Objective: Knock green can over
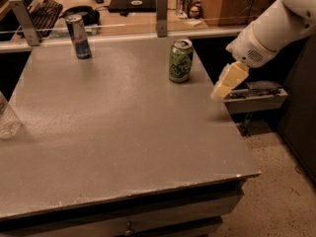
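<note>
Grey and faintly speckled, the table fills most of what we see. At its far left edge sits a clear object, cut off by the frame, which looks to us like a plastic bottle. Toward the back left corner a slim blue-and-silver can stands upright. Further right, near the back edge, the green can also stands upright on the tabletop, silver top up, well apart from the blue one. To its right, at about the table's right edge, the gripper hangs near the green can without touching it. It is pale yellow and slants down and leftward from the white arm. We cannot tell whether it is released or clenched.
</note>
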Robot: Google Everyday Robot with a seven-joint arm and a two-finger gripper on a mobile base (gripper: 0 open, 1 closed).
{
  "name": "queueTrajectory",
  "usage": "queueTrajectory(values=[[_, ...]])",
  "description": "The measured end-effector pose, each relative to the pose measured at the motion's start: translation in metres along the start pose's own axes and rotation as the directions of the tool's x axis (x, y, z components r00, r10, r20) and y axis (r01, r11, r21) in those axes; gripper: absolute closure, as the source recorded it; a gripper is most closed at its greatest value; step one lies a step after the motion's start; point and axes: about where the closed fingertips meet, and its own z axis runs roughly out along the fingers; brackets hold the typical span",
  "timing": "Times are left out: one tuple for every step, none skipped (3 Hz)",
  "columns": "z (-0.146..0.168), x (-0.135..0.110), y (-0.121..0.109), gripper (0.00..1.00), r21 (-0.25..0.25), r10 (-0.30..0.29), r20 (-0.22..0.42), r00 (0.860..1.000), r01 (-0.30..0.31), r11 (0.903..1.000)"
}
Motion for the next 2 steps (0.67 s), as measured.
queueTrajectory(values=[[0.016,-0.019,-0.016,0.00,-0.012,0.021,0.137,0.990,-0.020,0.9997],[0.027,-0.041,-0.020,0.00,-0.032,0.032,0.264,0.964,-0.024,0.9992]])
